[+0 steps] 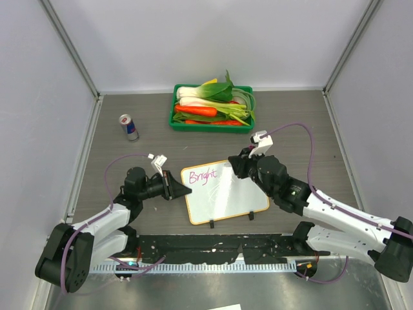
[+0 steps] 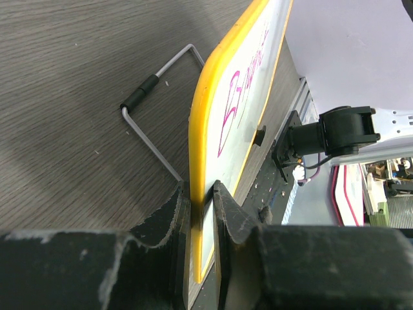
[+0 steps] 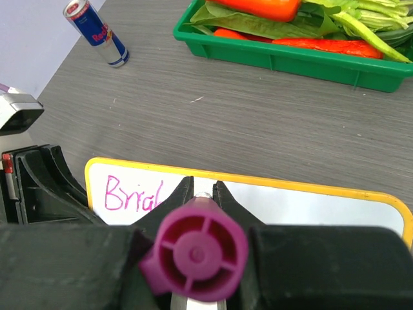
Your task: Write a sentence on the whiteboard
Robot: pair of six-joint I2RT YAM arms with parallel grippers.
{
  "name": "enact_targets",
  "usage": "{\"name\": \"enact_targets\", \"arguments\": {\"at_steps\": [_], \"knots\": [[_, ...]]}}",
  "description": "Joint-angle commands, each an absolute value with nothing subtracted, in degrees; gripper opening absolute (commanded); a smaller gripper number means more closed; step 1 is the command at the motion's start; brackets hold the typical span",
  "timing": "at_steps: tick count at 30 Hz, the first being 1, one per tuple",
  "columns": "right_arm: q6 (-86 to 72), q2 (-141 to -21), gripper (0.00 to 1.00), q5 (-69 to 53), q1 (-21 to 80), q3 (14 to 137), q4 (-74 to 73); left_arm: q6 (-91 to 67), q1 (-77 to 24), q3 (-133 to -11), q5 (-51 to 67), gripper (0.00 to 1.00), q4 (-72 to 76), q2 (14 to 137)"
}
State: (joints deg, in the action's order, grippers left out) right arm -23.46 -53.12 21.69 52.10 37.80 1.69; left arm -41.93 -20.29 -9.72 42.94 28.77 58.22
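The whiteboard (image 1: pixel 227 197) stands on the table between the two arms, yellow-rimmed, with two black clips on its near edge. The sentence (image 1: pixel 199 175) stands at one word, "Bright", in magenta at the board's top left. My left gripper (image 1: pixel 183 191) is shut on the board's left rim (image 2: pixel 197 148), one jaw on each face. My right gripper (image 1: pixel 233 166) hovers over the board's top edge, shut on a purple marker (image 3: pixel 197 252) pointing down at the white surface (image 3: pixel 310 206) just right of the writing (image 3: pixel 129 194). The marker's tip is hidden.
A green tray (image 1: pixel 193 126) of vegetables sits at the back centre. A drink can (image 1: pixel 129 127) stands at the back left. A bent wire stand (image 2: pixel 151 110) props the board up from behind.
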Motion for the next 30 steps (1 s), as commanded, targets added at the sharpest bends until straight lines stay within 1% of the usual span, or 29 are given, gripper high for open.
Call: {"name": "enact_targets", "arguments": {"at_steps": [1,22,30], "knots": [[-23.6,-54.1,0.01,21.1,51.9,37.8,4.7,-40.4,-20.7,-9.9,43.1,0.00,28.7,58.7],[-24.8,-55.9,0.01,23.8,51.9,34.6,5.2,-40.5,-20.7,-9.8,43.1,0.00,28.9,59.0],[-25.0,-54.7,0.01,24.3,51.9,33.0,3.8,-40.5,-20.8,-9.9,43.2,0.00,29.0,59.2]]}}
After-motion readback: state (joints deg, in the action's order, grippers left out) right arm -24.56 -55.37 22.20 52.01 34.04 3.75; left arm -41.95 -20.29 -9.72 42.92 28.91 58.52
